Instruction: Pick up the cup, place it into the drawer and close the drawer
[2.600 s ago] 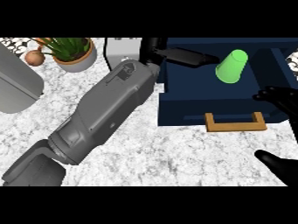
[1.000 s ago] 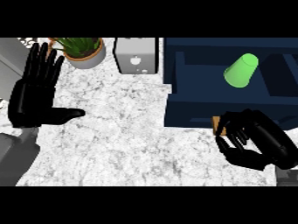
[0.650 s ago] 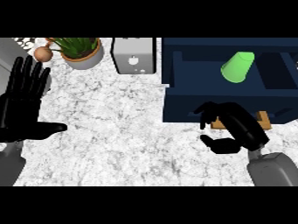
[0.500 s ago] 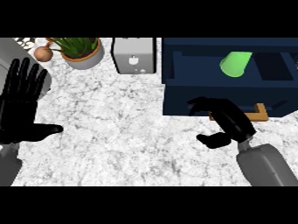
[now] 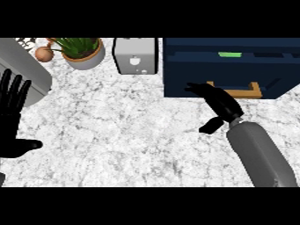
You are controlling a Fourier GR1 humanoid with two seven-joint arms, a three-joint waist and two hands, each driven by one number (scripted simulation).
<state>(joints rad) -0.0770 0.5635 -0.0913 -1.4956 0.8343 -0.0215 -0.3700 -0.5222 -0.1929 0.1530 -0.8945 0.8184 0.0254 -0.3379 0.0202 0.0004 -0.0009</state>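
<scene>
Pressing bent fingers at the drawer [image 5: 236, 74] front, right hand [image 5: 218, 104] extends

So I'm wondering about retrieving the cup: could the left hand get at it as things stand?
Probably not: the cup shows only as a sliver inside the nearly shut drawer, and the left hand rests open far across the counter.

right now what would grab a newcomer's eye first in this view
Probably the dark blue drawer at the upper right, almost shut, with only a sliver of the green cup showing inside. The right hand reaches up to its front beside the wooden handle, fingers bent. At the left edge the left hand rests open, fingers up, over the pale marbled counter.
</scene>
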